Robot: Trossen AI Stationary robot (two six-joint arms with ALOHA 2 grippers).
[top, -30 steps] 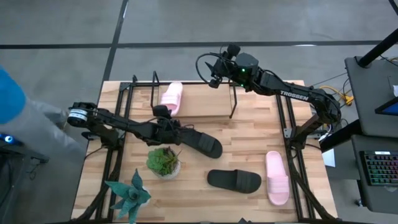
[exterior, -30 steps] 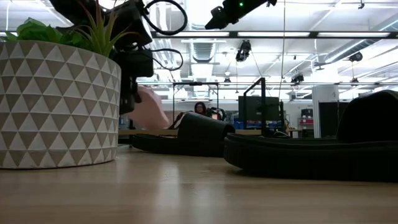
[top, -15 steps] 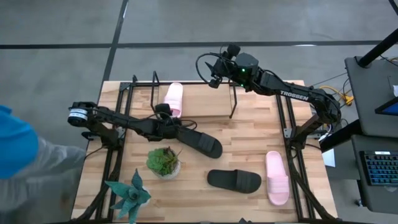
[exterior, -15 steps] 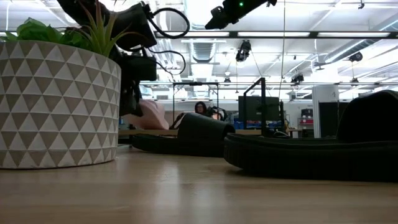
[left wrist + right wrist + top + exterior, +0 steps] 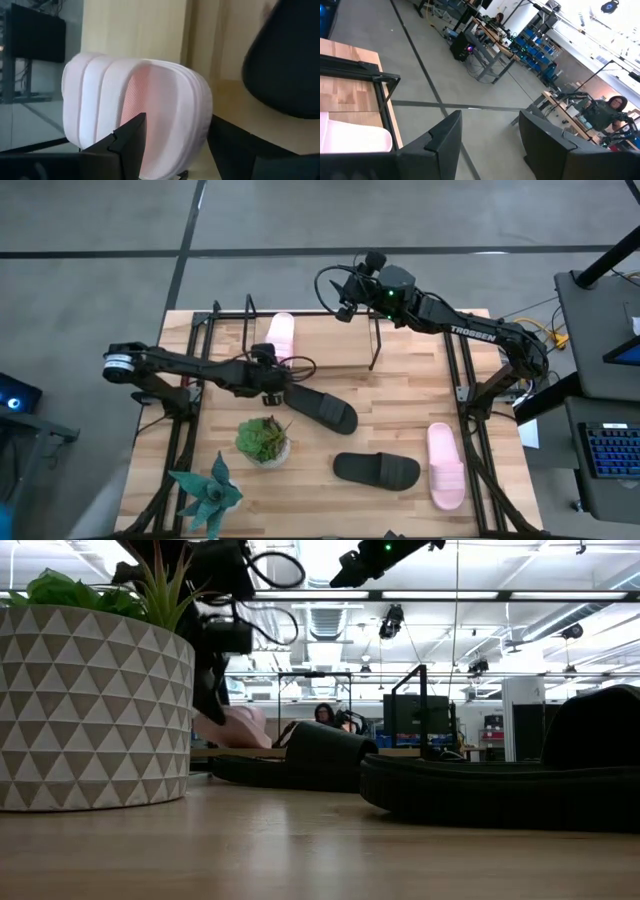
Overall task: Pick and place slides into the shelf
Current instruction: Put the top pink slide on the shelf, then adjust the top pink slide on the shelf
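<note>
One pale pink slide [image 5: 281, 337] lies along the left end of the black wire shelf [image 5: 377, 340], also seen in the low view [image 5: 237, 726]. My left gripper [image 5: 271, 372] is open at its near end, fingers on either side [image 5: 177, 125]. A black slide [image 5: 322, 409] lies just to the right of this gripper. A second black slide [image 5: 376, 470] and a second pink slide [image 5: 446, 466] rest on the table at the near right. My right gripper [image 5: 343, 308] hangs open and empty, high over the table's far edge. My left gripper's open fingers [image 5: 131, 134] stand level at the pink slide's near end [image 5: 165, 80], coming from the table's left side. Whether a finger touches the slide, I cannot tell. The slide lies on the shelf, not lifted.
A patterned pot with a green plant [image 5: 264, 440] stands just near of my left gripper, and a spiky plant [image 5: 207, 496] at the near left corner. Black arm-mount frames [image 5: 190, 430] run along both table sides. There is bare wood between the shelf and the near slides.
My left gripper has opened and let go of the pink slide. The slide, slanted a second ago, now lies straight along the shelf. The gripper has drawn back slightly toward the table's near edge. A person in blue at the left has left the view.
</note>
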